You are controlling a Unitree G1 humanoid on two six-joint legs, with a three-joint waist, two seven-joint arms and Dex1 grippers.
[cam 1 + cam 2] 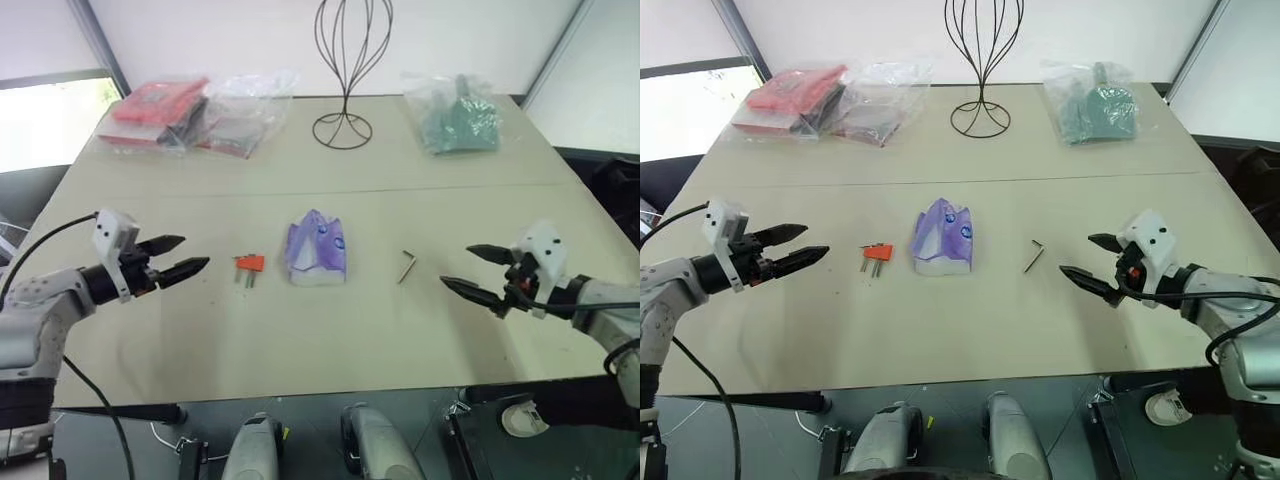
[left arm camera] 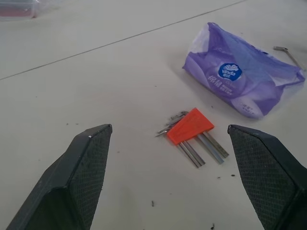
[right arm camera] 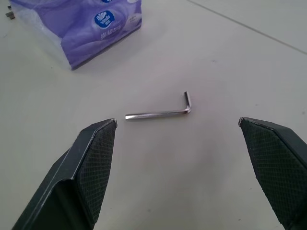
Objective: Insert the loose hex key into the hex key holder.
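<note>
Lying untouched on the worktop (image 1: 420,330), the loose hex key (image 1: 405,266) and the hex key holder (image 1: 249,263) were well apart, with a purple-and-white soft packet (image 1: 318,248) between them, so by the look of it nothing of the task had been done: the key was yet to be picked up, carried across and pushed into the holder. The right gripper (image 1: 469,270) hovered just beside the key with its jaws spread wide and nothing between them; the left gripper (image 1: 179,257) hung near the holder, likewise spread and empty. The key's long leg ran toward the robot and slightly to its left, the short bent leg at the far end. The holder lay flat, its short grey keys pointing toward the robot's edge of the worktop.
</note>
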